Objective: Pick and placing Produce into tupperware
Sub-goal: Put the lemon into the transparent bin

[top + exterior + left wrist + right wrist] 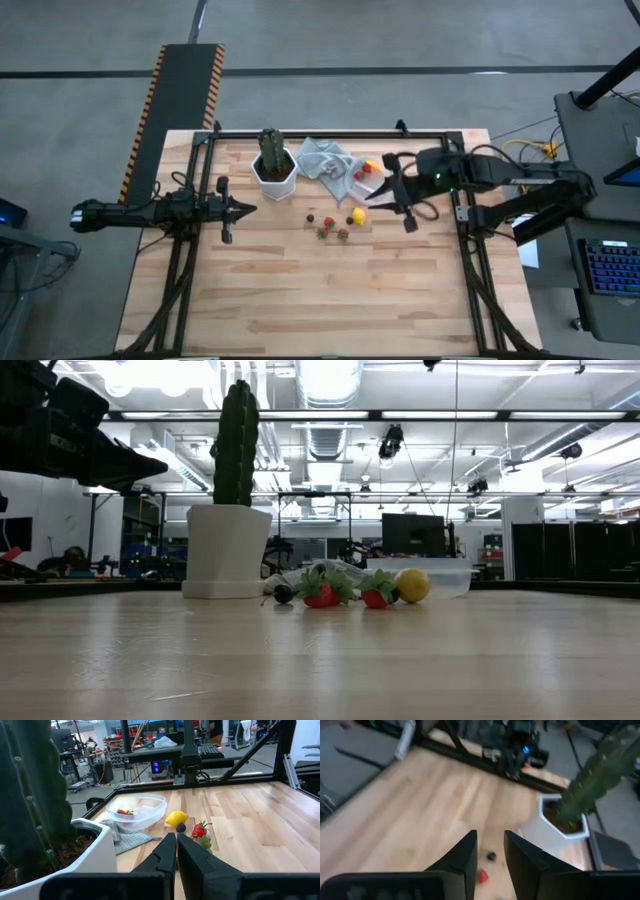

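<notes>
— Dark fingers on the right end effector (372, 196) stand a little apart, with nothing between them. It hangs above the surface (300, 290), over the near edge of the tupperware (368, 177).

— And the other arm?

— Left end effector (247, 209) sits at the left side, pointing in toward the middle, just in front of the white hexagonal pot (273, 177). Its fingers (165, 855) are pressed together and hold nothing.

— Where is the produce, then?

— Mostly loose on the wood. From above, a yellow lemon (358, 215) lies just in front of the tupperware, a dark berry (348, 221) beside it, three strawberries (328, 222) with green tops a bit further left, and a small dark piece (310, 217) left of those. All of them are between the two arms.

— Anything inside the container already?

— Yes. The left wrist camera shows a red strawberry piece (122, 812) lying in the clear tupperware (136, 810). From above there is red in it too, and a small orange piece (373, 167) at its far rim.

— And around it?

— Grey cloth (327, 160) lies crumpled between the pot and the tupperware, touching both. The cactus (270, 149) stands upright in the pot.
</notes>
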`<state>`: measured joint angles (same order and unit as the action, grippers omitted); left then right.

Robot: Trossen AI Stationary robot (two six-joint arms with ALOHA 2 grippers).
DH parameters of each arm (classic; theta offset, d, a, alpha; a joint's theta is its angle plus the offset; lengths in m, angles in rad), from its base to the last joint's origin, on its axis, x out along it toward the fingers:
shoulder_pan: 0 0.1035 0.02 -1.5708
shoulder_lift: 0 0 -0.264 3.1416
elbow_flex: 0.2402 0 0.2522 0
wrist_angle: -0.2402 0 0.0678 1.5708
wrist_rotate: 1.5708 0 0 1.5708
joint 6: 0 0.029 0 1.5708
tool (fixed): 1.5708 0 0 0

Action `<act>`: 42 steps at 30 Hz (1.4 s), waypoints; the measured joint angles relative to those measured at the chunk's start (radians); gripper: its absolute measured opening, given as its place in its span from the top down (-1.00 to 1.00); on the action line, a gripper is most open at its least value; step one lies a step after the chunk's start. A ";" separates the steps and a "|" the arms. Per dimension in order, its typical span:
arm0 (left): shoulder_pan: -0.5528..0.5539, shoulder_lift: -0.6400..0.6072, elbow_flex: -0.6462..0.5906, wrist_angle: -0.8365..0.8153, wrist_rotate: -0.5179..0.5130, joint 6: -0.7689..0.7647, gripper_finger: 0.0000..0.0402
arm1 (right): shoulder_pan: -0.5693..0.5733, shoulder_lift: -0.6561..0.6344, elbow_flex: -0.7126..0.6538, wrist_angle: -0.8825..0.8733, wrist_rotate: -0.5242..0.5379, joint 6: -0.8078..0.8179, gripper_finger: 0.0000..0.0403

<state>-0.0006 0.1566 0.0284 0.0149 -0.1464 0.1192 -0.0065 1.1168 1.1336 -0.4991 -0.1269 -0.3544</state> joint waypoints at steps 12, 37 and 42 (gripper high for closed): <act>0.000 0.005 0.000 0.000 -0.001 0.000 1.00 | 0.091 0.094 -0.069 -0.026 0.129 0.009 0.56; 0.000 0.006 0.000 0.000 -0.001 0.000 1.00 | 0.093 0.284 -0.058 -0.073 0.236 0.274 -0.34; 0.000 0.006 0.000 0.001 -0.001 -0.001 1.00 | 0.093 0.323 -0.058 -0.069 0.234 0.276 -0.29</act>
<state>-0.0006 0.1631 0.0284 0.0154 -0.1474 0.1184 0.0868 1.4395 1.0756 -0.5686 0.1068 -0.0784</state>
